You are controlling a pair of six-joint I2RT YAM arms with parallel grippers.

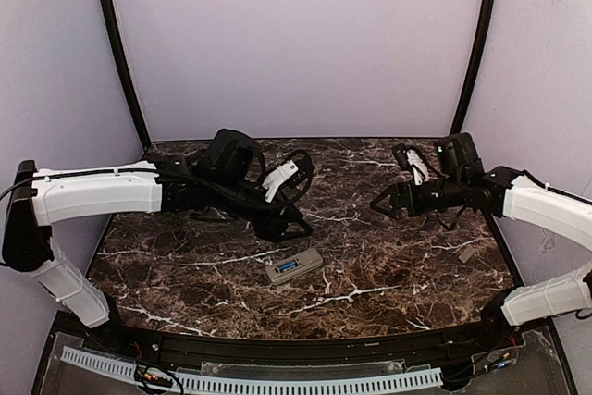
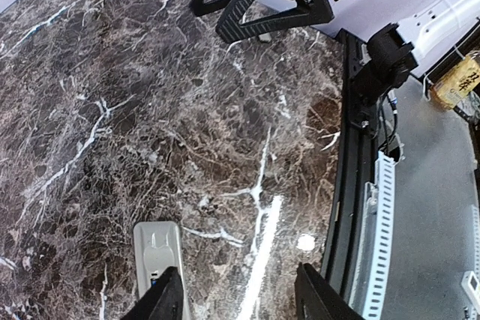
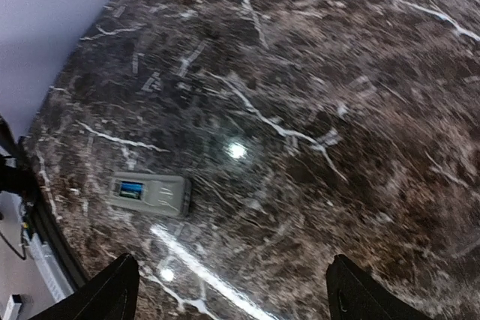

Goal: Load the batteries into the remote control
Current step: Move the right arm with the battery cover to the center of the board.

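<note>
Entry: the remote control (image 1: 294,267) lies grey back up on the counter (image 1: 203,265), mid-width, toward the near edge. Blue of the batteries (image 3: 132,189) shows in its recess; at this size you cannot count them.

Your left claw (image 2: 240,290) hangs released close behind the remote, gripping nothing. In the wrist view one finger (image 2: 161,297) covers the remote's near end.

Your right claw (image 3: 236,290) is spread wide and empty, well apart from the remote, over bare marble.

A small flat grey piece (image 1: 466,253) lies near the counter's right edge, close to the right arm.
</note>
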